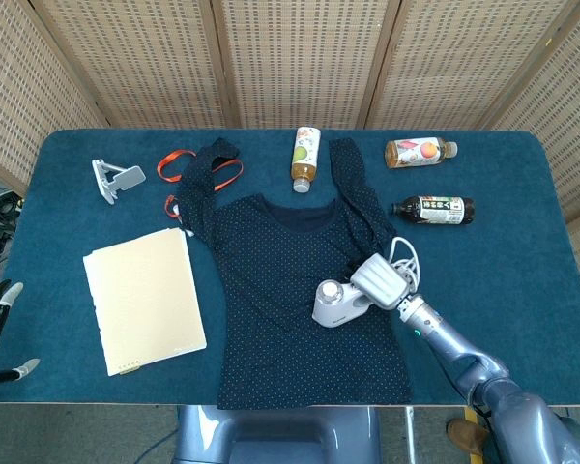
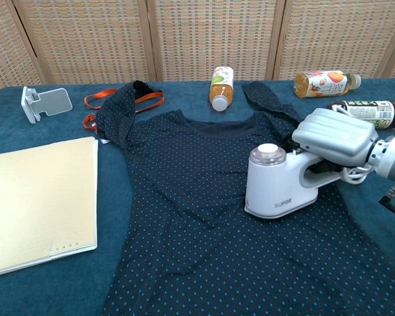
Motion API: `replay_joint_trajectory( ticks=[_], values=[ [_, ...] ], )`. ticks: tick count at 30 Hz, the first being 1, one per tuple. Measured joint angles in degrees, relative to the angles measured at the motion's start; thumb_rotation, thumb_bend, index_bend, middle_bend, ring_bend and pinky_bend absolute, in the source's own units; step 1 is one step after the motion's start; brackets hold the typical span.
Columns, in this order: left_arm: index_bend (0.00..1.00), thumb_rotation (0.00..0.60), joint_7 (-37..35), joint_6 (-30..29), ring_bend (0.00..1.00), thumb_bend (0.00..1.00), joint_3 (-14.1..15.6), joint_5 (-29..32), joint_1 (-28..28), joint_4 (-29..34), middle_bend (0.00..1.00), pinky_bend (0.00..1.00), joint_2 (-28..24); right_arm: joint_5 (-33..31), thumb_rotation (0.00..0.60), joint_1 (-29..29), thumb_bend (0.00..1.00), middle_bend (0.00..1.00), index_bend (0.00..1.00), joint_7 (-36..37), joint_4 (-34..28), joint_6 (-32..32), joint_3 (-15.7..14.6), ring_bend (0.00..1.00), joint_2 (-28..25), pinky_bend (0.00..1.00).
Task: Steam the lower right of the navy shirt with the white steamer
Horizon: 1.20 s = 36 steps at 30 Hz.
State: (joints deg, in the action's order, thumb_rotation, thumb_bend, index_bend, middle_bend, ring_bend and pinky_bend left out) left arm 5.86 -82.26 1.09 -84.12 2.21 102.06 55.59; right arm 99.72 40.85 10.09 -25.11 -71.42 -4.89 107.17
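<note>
**Steamer sits mid-shirt; the lower right hem lies nearer the robot**

A navy dotted shirt [image 1: 304,290] lies flat on a blue-covered worktop [image 1: 522,271], collar away from the robot and hem towards it. The right hand [image 1: 379,277] has its fingers [image 2: 336,135] wrapped over the handle of a white steamer [image 1: 334,304], gripping it. The steamer rests base-down on the right side of the shirt, roughly halfway between collar and hem. Its long axis runs across the shirt, the round cap towards the middle and the handle towards the right edge. A coiled white cord [image 1: 402,254] sits just behind the hand.

The lower right part of the shirt [image 1: 382,372] lies towards the robot from the steamer and a little to the right. As I judge it, the steamer needs drawing back along the fabric towards the hem.

The left hand [image 1: 0,329] shows only at the far left edge of the head view, well apart from the shirt. It holds nothing, fingers apart. The right hand is plainly the nearer one.
</note>
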Motion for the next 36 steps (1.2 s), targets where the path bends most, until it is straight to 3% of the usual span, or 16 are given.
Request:
replay_joint_trajectory(
  ticks=[5,12,28,36],
  values=[
    [0.0,0.6,0.06,0.16,0.0,0.0,-0.05,0.09,0.11,0.09,0.0,0.0,-0.05,-0.23,0.6,0.06,1.0,0.61,0.75,1.93,2.5,0.23,-0.11,0.69,0.49,1.0],
    [0.0,0.6,-0.18,0.26,0.0,0.0,-0.06,0.2,0.14,-0.21,0.0,0.0,-0.04,1.61,0.6,-0.01,1.0,0.61,0.75,2.52,1.38,-3.35,-1.51,0.69,0.59,1.0],
    [0.0,0.6,-0.81,0.0,0.0,0.0,-0.06,0.21,-0.04,-0.66,0.0,0.0,-0.07,8.93,0.6,0.21,1.0,0.62,0.75,-4.91,-14.8,-10.78,-6.18,0.69,-1.32,1.0],
    [0.0,0.6,-1.02,-0.16,0.0,0.0,0.01,0.0,-0.13,-0.74,0.0,0.0,-0.14,10.67,0.6,0.84,1.0,0.61,0.75,-9.13,-20.71,-11.59,-6.15,0.69,-4.12,1.0]
  ],
)
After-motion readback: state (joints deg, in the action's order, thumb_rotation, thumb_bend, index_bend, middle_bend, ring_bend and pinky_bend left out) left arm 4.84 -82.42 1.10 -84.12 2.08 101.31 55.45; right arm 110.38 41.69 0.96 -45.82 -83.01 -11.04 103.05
